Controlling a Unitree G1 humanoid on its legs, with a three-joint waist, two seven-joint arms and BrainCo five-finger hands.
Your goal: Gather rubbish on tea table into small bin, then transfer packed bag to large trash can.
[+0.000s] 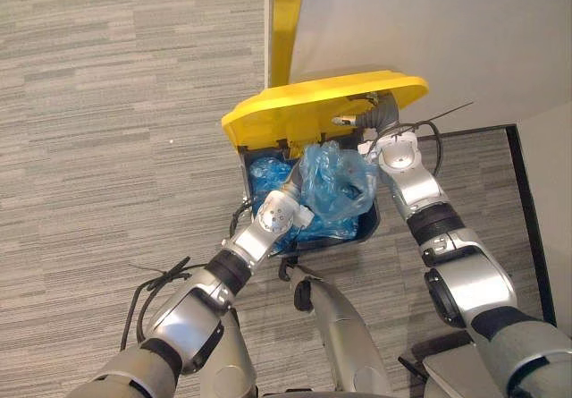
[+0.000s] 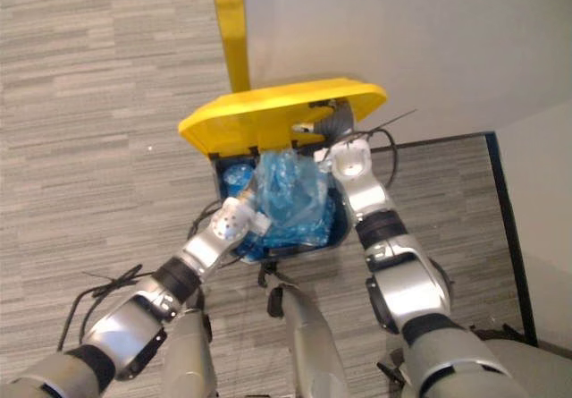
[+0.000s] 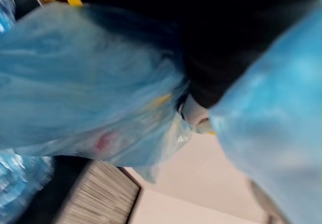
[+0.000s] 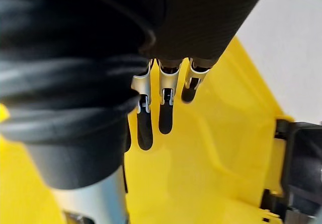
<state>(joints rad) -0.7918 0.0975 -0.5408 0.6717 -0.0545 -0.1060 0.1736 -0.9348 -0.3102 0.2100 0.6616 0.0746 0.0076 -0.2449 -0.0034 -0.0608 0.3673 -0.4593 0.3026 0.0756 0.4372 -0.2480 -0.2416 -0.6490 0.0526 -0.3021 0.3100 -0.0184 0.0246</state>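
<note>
1. Right wrist view: right hand (image 4: 165,95) released, fingers straight, dark tips laid flat against the yellow underside of the raised lid (image 4: 201,153); nothing grasped. Seen in the eye views as a dark cuff tucked under the lid's right end.
2. Left wrist view: blue plastic of the packed bag (image 3: 100,83) pressed close to the lens, with pale and reddish shapes faint through it. Grip of the left hand (image 1: 290,212) closed, with the hand pressed against the bag in the left eye view.
3. Left eye view: packed bag bulging up out of the open mouth of the large trash can (image 1: 375,222), toward its right rim, beside a crumpled blue liner (image 1: 266,170) at the left rim.
4. Surface and room: grey striped carpet (image 1: 107,103) under and around the can; pale wall (image 1: 447,31) directly behind it, with a yellow vertical strip (image 1: 286,13) above the lid.
5. Edges and clearance: lid's back edge close to the wall; black floor strip (image 1: 527,201) to the right; wide open carpet to the left of the can.
</note>
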